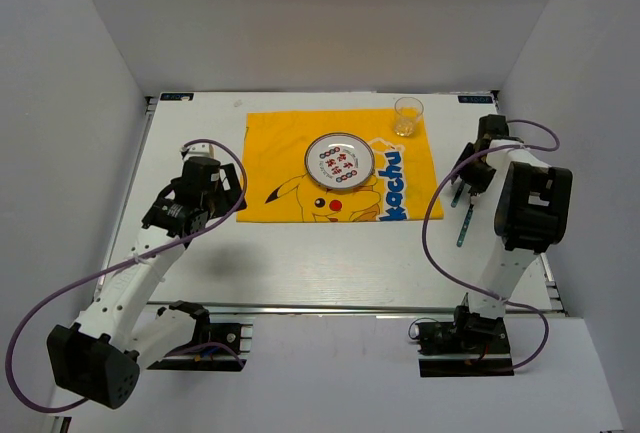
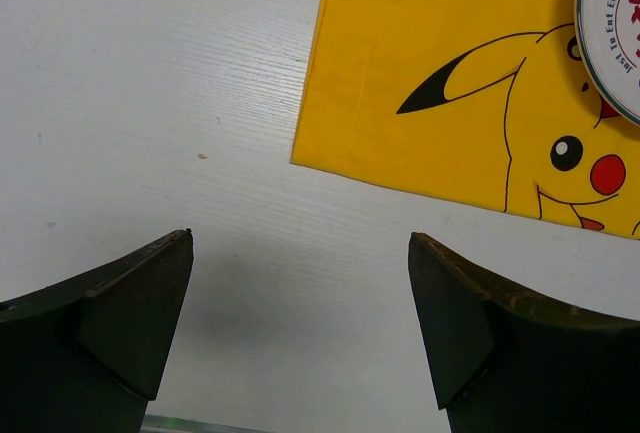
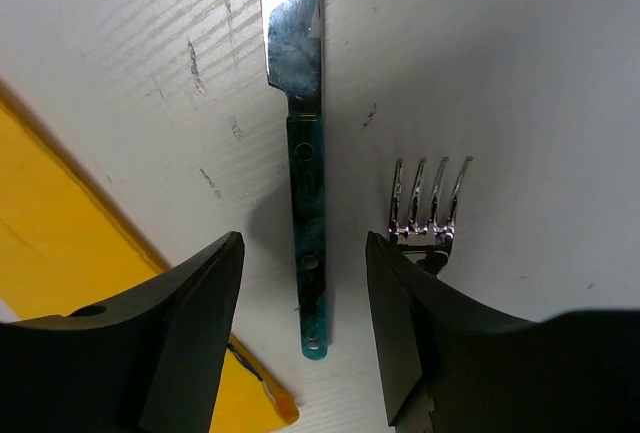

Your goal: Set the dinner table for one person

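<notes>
Right wrist view has the right tool (image 3: 303, 243) low over the desk (image 3: 520, 73), its two dark fingers set apart on either side of a green-handled table knife (image 3: 300, 153), with a strip of bare surface between each finger and the handle; nothing is gripped, and the jaws are closing. A fork (image 3: 430, 198) lies just beside the knife on its right, roughly parallel, its handle hidden beneath the right-hand finger. From the top external view the white desk spreads under everything, arms bolted at its near edge, with a yellow Pikachu cloth (image 1: 290, 153) toward the far middle, a patterned plate (image 1: 340, 161) on the cloth and a glass (image 1: 408, 116) at the cloth's far right corner. The knife sits on bare desk just right of the cloth. The left tool (image 2: 300, 241) hovers released and empty near the cloth's left edge, holding nothing. The step in hand looks like picking up the cutlery, knife first, since plate and glass are already placed. The next move probably calls for pinching the thin handle squarely while it lies flat, which needs the fingertips right down at the surface, without dragging the neighbouring fork, then lifting and carrying it left to lie beside the plate.
</notes>
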Robot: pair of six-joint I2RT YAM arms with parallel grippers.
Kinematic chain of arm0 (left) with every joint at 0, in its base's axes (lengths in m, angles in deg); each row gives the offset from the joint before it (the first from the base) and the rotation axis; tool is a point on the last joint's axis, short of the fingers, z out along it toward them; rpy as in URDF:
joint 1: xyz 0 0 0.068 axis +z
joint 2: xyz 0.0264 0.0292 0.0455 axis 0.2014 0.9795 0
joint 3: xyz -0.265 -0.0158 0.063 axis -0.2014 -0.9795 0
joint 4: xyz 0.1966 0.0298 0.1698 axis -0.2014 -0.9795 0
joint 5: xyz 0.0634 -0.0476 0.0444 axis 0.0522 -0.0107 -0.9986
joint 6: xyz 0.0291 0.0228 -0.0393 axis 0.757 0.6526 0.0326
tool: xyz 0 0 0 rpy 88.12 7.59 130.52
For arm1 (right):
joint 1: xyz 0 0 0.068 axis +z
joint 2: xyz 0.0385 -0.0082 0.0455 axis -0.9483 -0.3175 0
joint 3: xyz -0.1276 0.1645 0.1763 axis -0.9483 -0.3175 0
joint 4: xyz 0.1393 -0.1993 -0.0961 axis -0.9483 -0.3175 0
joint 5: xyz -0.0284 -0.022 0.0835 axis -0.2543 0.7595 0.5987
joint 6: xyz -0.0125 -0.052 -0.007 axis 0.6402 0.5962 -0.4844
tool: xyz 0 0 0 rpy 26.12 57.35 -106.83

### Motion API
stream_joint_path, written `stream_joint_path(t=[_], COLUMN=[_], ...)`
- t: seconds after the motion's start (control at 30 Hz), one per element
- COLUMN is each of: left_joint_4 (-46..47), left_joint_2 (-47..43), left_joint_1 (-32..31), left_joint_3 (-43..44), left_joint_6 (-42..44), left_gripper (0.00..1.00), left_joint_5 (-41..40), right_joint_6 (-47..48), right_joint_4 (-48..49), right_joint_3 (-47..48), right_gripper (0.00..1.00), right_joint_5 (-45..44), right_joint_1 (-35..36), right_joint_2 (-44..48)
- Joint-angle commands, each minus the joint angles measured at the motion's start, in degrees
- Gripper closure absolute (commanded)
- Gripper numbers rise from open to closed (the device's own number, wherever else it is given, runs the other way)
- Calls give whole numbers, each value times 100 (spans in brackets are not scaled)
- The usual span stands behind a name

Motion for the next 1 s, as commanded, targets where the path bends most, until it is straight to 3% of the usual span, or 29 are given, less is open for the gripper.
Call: stream_joint_path(t=[0.0,0.2,0.33,0.5,0.57,0.63,0.97], left_joint_4=[52,52,61,52,52,52,61], left_joint_2=[-21,-12,-39,-48,-56,-56,-56], left_joint_1=[-18,-18,-18,-18,-18,-18,-18], left_joint_3=[0,9,-9,-9,-9,-9,-18], left_joint_6=[-6,3,3,3,3,3,12], left_gripper=[2,2,2,2,2,2,2], left_joint_5=[1,-8,10,10,18,18,18], right_joint_6=[-8,-25,-60,-60,-34,-25,1], right_joint_4=[-23,48,-40,-22,-22,-22,-5], right_joint_3=[105,-44,-88,-211,-264,-290,-387], right_gripper=[42,49,65,66,73,100,100], right_joint_5=[-108,-178,-301,-318,-283,-283,-125], right_joint_1=[65,109,127,144,135,144,355], right_joint_2=[-57,-180,-303,-312,-321,-303,715])
